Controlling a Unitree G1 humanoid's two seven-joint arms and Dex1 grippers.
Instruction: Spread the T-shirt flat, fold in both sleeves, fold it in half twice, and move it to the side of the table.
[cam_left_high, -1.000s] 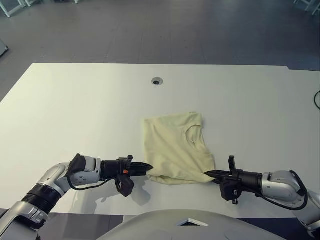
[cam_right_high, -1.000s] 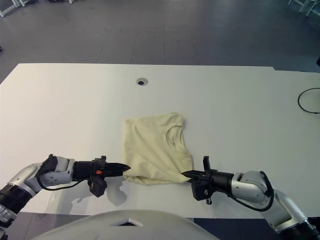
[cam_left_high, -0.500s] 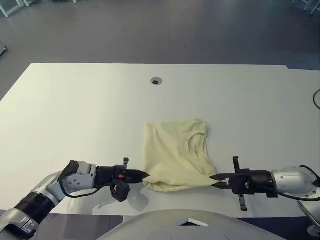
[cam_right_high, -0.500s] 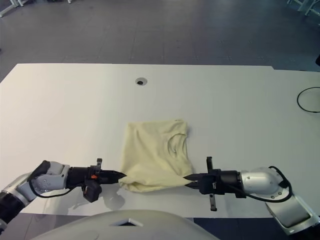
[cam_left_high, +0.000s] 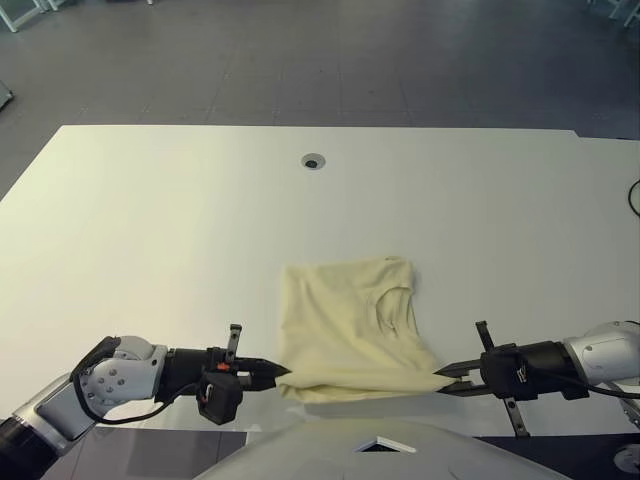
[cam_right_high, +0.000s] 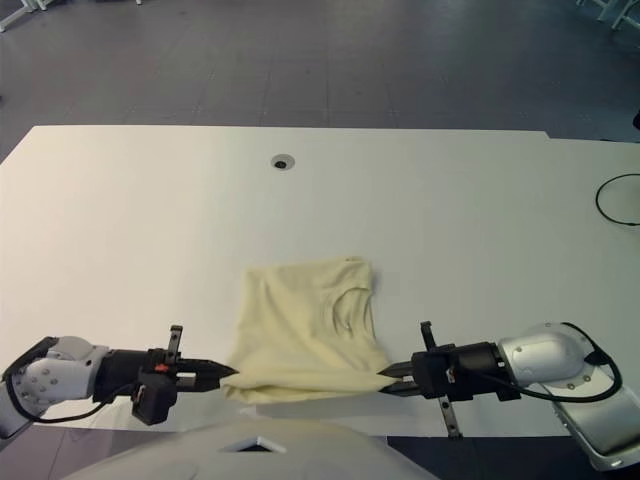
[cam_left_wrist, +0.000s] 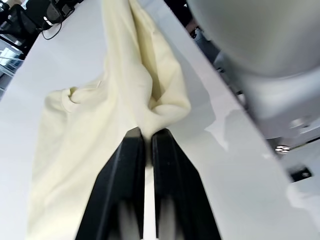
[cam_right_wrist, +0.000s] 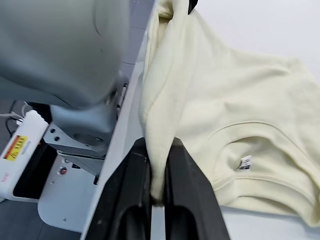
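Spreading stage: left gripper (cam_left_high: 272, 373) and right gripper (cam_left_high: 447, 372), each clamped on a near corner of the rumpled T-shirt (cam_left_high: 345, 325), hold it taut; sleeve folds, halvings and relocation remain

Silver shells (cam_left_high: 118, 372), black wrists (cam_left_high: 186, 362) — looped cables (cam_right_high: 603, 360), orange mark (cam_left_high: 222, 366)

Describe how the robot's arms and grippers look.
The left arm and right arm have rounded silver-grey shells, black wrists and looping black cables. The left gripper and right gripper are black with slim tapering fingers; an orange-red mark sits behind the left's.
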